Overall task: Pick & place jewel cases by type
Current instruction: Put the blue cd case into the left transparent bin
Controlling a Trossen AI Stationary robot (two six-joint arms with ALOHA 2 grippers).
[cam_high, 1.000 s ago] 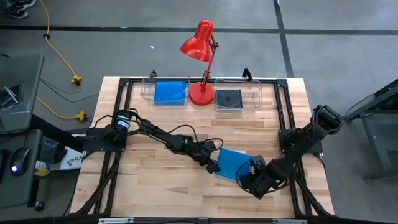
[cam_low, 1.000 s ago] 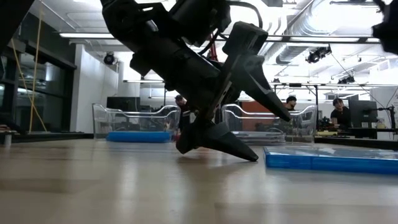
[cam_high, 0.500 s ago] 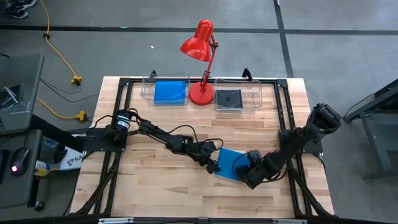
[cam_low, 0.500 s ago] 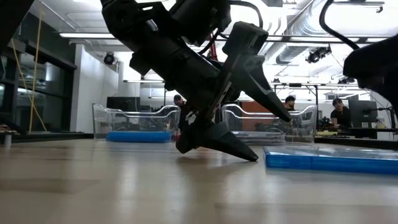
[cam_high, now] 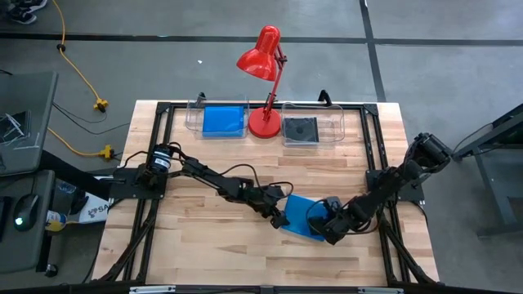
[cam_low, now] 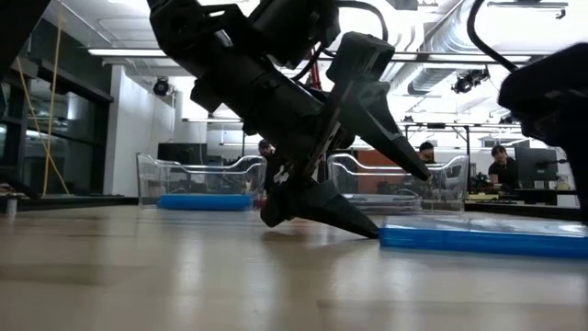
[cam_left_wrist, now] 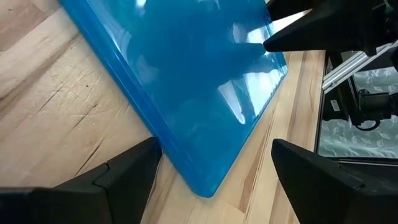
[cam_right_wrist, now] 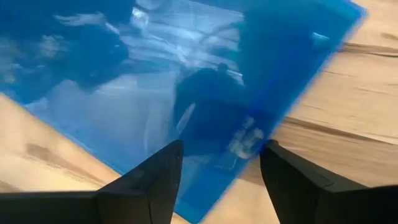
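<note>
In the lower centre of the high view, a blue jewel case (cam_high: 299,216) lies flat on the counter (cam_high: 196,245) between the released left tool (cam_high: 280,218) and the released right tool (cam_high: 317,222), neither grasping it.
</note>
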